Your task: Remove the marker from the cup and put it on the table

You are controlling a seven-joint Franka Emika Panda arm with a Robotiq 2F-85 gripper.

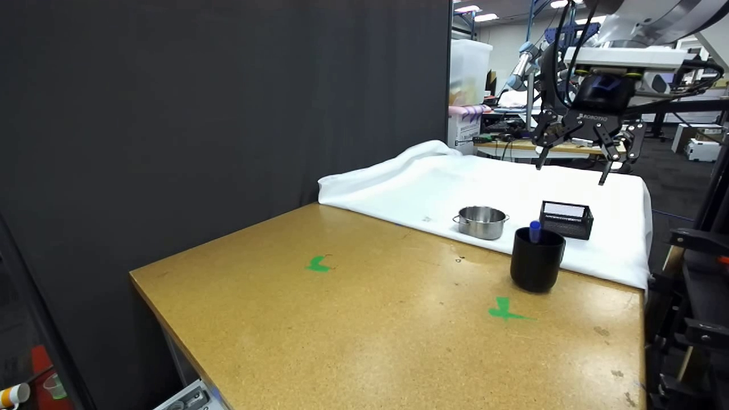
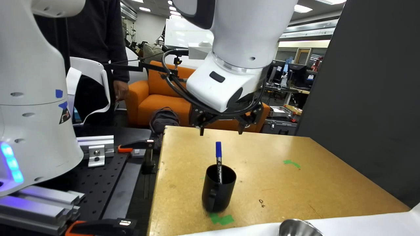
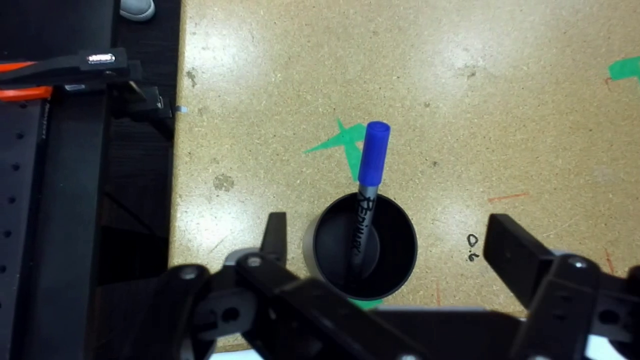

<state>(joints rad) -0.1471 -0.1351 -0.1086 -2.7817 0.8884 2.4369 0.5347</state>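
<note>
- See end effector (image 2: pixel 221 131) spread wide, higher than marker (image 3: pixel 368 200) and apart from it;
- find marker tilted inside black cup (image 2: pixel 224 193) (blue end up, jutting out the top);
- note cup upright on counter (image 1: pixel 364 319), near green tape (image 1: pixel 502 306);

I have clear air between the gripper (image 2: pixel 221 131) and, lower down, the marker (image 2: pixel 219 150) jutting from the cup (image 2: pixel 220 196); the fingers (image 3: pixel 515 255) stand wider apart than the marker is thick. In the wrist view, open table (image 3: pixel 475 105) stretches beyond the fingers, and left of them a clamp (image 3: pixel 95 62) sits past its edge. In an exterior view, a metal bowl (image 1: pixel 484 229) and a black box (image 1: pixel 569 229) stand lower than the gripper.
</note>
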